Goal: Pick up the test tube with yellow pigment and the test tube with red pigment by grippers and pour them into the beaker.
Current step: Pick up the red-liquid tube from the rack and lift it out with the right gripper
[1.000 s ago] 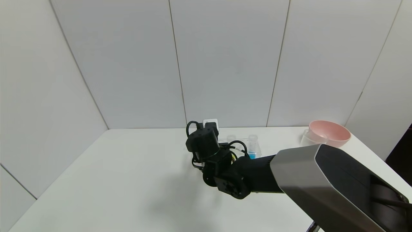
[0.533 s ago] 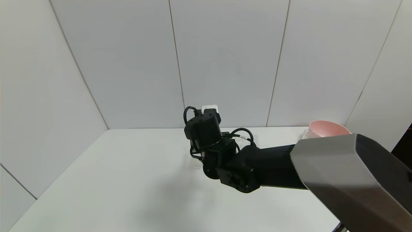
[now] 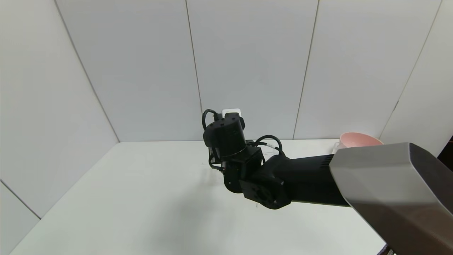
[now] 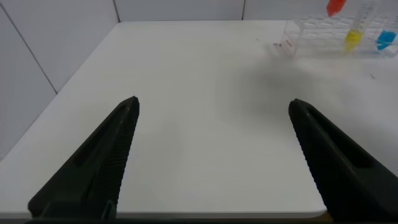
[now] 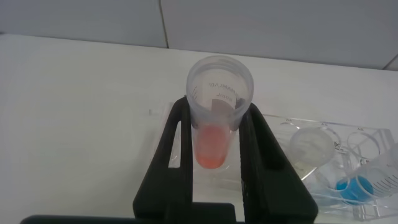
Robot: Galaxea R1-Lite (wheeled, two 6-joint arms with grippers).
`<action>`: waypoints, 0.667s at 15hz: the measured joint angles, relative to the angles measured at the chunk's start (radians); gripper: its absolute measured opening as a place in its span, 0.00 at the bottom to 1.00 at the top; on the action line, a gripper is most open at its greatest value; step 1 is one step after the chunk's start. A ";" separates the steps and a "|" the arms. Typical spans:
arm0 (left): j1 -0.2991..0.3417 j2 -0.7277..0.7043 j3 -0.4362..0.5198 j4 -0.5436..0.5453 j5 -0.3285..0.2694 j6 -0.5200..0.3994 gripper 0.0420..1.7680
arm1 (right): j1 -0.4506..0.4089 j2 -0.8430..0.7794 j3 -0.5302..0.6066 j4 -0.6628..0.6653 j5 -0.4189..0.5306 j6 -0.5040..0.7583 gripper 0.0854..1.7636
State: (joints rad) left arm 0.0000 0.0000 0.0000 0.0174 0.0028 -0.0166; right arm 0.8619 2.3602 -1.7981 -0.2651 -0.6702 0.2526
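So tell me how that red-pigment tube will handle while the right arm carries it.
The short clear plastic test tube with red pigment probably feels light: little liquid shows. Its smooth wall may slip in the right end effector, though the wide rim could catch. It is open-topped, so tilting likely spills.

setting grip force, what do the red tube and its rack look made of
The test tube with red pigment, held between the right gripper fingers, looks like frosted translucent plastic: cloudy wall, printed lettering. The rack looks like clear glossy acrylic, though glass can't be excluded.
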 joint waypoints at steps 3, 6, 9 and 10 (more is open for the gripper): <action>0.000 0.000 0.000 0.000 0.000 0.000 0.97 | 0.000 -0.006 0.013 0.000 0.000 -0.005 0.25; 0.000 0.000 0.000 0.000 0.000 0.000 0.97 | -0.001 -0.053 0.121 -0.013 0.030 -0.027 0.25; 0.000 0.000 0.000 0.000 0.000 0.000 0.97 | 0.001 -0.154 0.301 -0.043 0.107 -0.035 0.25; 0.000 0.000 0.000 0.000 0.000 0.000 0.97 | 0.001 -0.193 0.365 -0.064 0.131 -0.038 0.25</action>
State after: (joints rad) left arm 0.0000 0.0000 0.0000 0.0170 0.0028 -0.0162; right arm 0.8630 2.1677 -1.4330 -0.3291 -0.5394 0.2149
